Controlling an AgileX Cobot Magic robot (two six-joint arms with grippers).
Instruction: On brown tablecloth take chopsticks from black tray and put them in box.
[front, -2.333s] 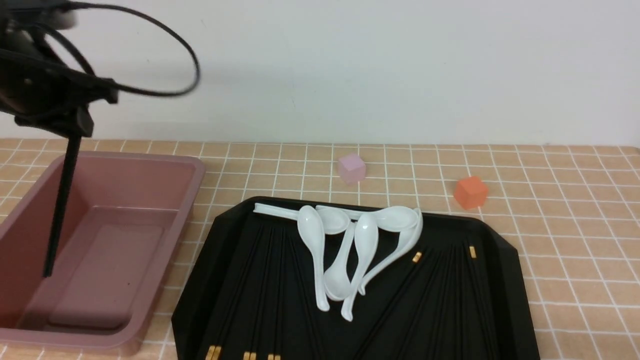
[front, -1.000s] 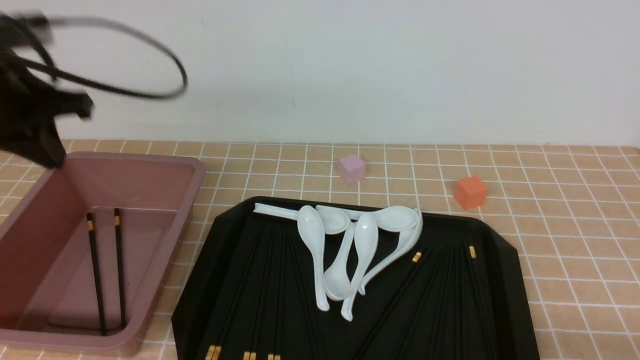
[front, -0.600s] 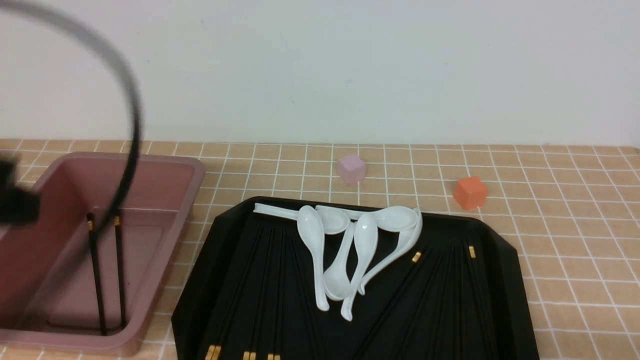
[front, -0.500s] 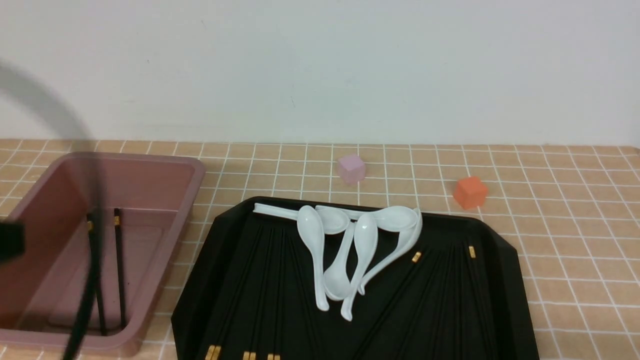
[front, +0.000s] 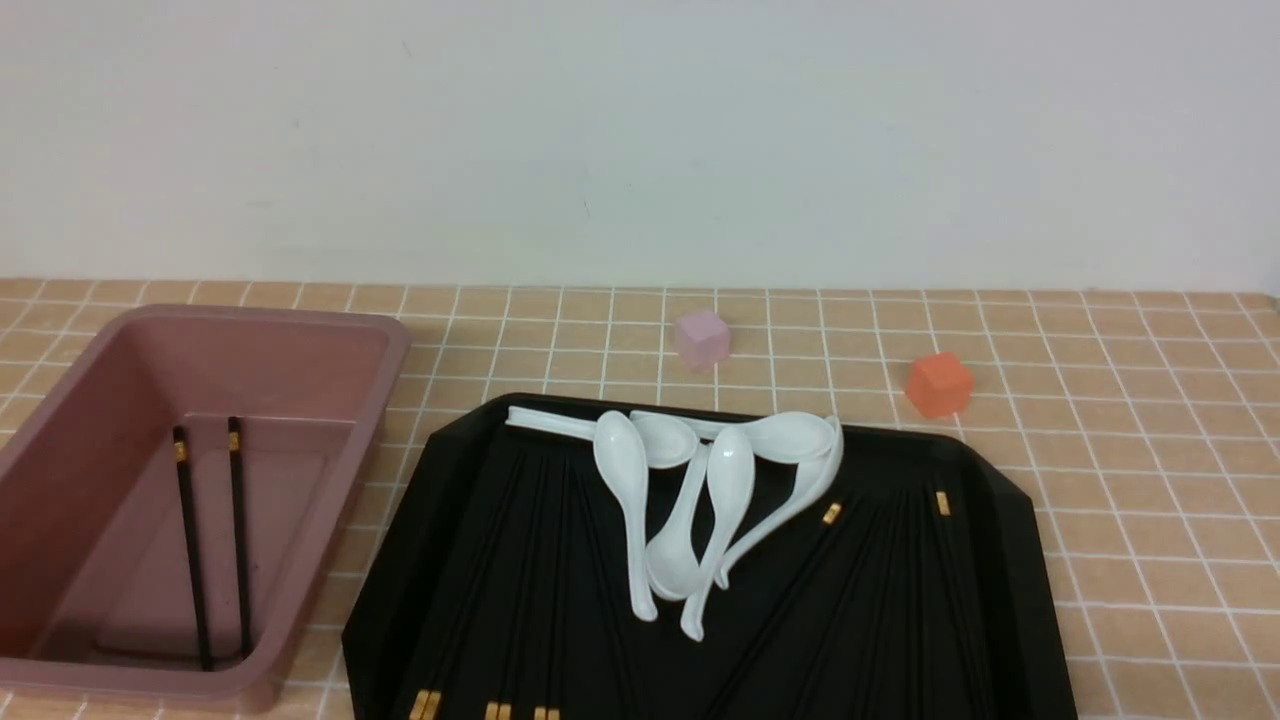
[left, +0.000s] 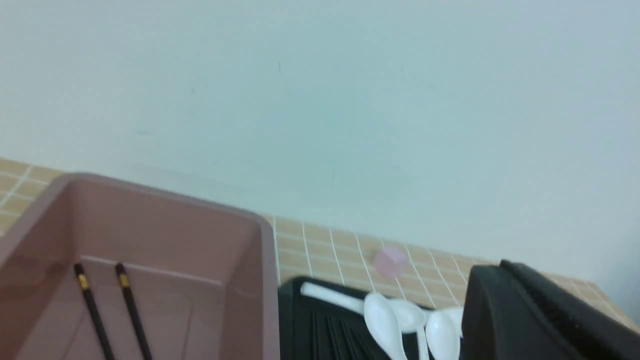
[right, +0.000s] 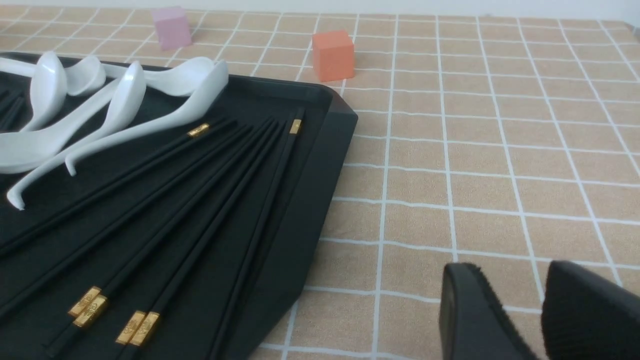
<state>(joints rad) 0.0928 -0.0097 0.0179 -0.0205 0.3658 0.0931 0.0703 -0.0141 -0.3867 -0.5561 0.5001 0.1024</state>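
Brown tablecloth (front: 1100, 480): two chopsticks (front: 212, 540) inside box (front: 330, 330).

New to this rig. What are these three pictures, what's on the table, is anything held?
It's a two-armed robot. One camera sits between the arms looking forward; the other two ride on the wrists. On the brown tablecloth lie a black tray with white spoons and black chopsticks, a pink box with two chopsticks inside, plus a pink cube and an orange cube. The right gripper hovers over cloth, holding nothing. Both left fingertips show, shut together.
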